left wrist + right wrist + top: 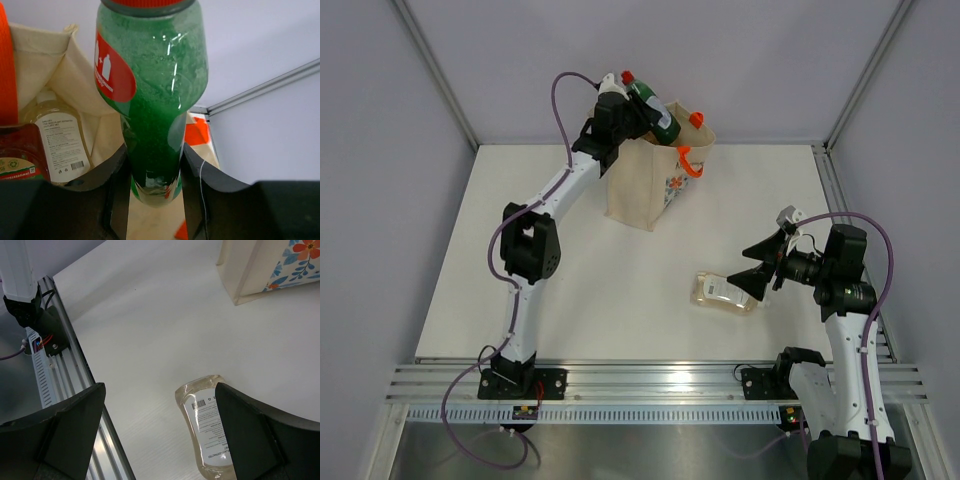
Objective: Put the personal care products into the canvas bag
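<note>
Right claw point(740, 266) is spread wide with nothing in it, high over the table point(570, 290). A clear bottle point(725, 292) lies flat on its side below it. The right wrist cam shows it label up, between the two fingers and nearer the right one; it touches neither.

Further back the canvas bag point(640, 190) stands upright, floral print point(295, 260) facing the right arm. Left claw point(154, 160) is clamped on the bottom end of the green bottle point(655, 115), red cap pointing away, held above the bag's mouth.

Only the left wrist cam sees inside: a second clear bottle point(60, 135) with a white label, and a red bottle point(20, 155) just beside it.
</note>
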